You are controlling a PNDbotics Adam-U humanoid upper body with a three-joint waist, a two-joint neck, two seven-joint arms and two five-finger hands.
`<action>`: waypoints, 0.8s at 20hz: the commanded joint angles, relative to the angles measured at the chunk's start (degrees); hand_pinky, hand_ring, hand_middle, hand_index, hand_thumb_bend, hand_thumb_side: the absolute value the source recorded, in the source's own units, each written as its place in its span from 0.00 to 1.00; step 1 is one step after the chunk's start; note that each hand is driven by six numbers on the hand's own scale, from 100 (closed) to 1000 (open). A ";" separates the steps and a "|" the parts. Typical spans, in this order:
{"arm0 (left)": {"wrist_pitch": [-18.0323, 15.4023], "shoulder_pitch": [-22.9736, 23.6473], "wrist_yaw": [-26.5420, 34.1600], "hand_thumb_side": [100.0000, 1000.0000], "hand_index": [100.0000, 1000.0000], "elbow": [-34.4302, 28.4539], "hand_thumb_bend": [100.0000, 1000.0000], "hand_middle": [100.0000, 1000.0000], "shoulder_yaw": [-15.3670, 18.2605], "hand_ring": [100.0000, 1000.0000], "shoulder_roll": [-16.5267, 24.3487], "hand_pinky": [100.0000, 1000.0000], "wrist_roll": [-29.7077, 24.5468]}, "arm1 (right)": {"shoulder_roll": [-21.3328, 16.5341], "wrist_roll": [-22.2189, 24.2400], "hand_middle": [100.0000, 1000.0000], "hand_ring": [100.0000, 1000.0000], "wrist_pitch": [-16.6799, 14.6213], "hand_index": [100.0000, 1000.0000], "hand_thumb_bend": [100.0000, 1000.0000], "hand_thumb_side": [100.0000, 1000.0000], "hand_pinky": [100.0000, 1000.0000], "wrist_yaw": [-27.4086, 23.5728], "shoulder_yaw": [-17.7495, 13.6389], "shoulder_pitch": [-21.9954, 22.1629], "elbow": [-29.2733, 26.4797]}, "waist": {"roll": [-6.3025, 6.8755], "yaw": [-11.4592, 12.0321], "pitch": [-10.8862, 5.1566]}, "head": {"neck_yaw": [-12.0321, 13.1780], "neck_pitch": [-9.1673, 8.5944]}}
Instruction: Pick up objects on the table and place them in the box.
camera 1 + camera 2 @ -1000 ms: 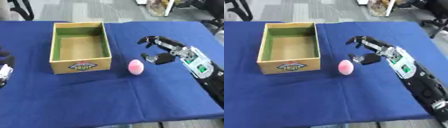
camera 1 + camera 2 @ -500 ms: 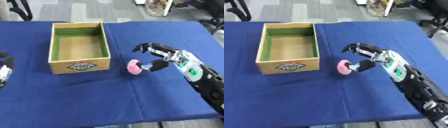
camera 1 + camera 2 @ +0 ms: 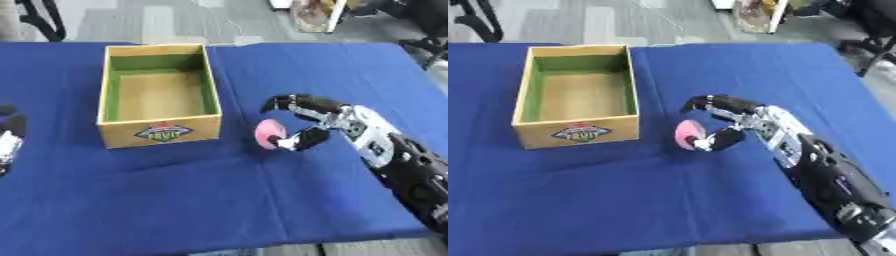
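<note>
Centrally, a table [image 3: 262,200] covered in blue cloth carries all items. Toward its far left stands an open wooden box [image 3: 158,93] with green inner walls and a fruit label on its near side; nothing lies inside. Right arm [image 3: 833,185] enters from the near right corner. Right hand [image 3: 319,120] sits just right of the box, fingers arched over and thumb touching a pink ball [image 3: 269,134] resting on the cloth. Left hand [image 3: 9,140] shows at the left edge; its fingers cannot be made out.
</note>
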 commanded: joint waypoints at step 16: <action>-0.03 -0.90 0.13 0.05 0.68 -0.69 0.28 0.50 -0.06 0.70 0.48 0.60 -0.05 | -0.82 -7.43 0.56 0.49 1.54 0.70 0.00 0.28 0.32 4.42 -1.19 -0.73 0.19 | -0.23 0.06 -0.49 | -0.07 0.09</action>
